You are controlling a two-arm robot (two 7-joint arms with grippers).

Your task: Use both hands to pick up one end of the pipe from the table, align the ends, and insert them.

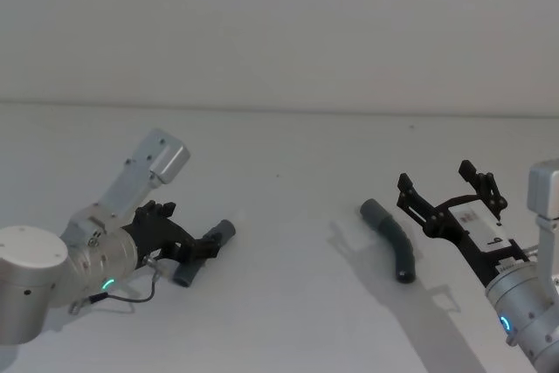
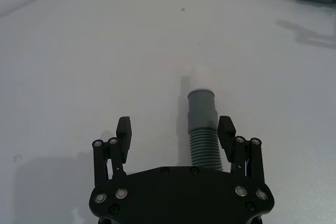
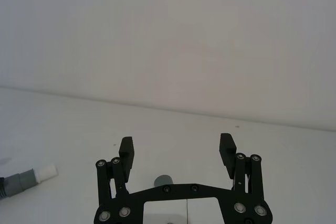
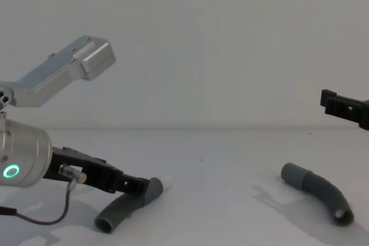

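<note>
- Left gripper (image 1: 199,247) reaches low over the near left of the white table (image 1: 288,312), its wrist ring glowing green.
- Its fingers (image 2: 124,129) stand apart, one on each side of the white-tipped pipe piece (image 1: 185,273) and not clamped. In the left wrist view the ribbed hose sits just beside one finger, with a wide gap to the other.
- That pipe piece lies on the table. Its grey cuff and white tip (image 2: 201,78) point away from the gripper toward the middle of the table, and its other end curves nearer the robot.
- From the chest view the left gripper (image 4: 137,186) meets the piece (image 4: 118,211) just behind the cuff, and the white tip (image 4: 168,183) pokes out beyond it.
- Right gripper (image 1: 437,179) hangs above the table on the right, raised, with its fingers wide apart and holding nothing.
- The second pipe piece (image 1: 395,238) — dark, curved and free of any grip — rests on the table just left of the right gripper.
- Its open cuff (image 1: 373,210) faces left and far, toward the other piece. The two pieces lie well apart.
- In the chest view the second piece (image 4: 320,190) sits flat on the near right, below the right gripper (image 4: 345,108) at the edge.
</note>
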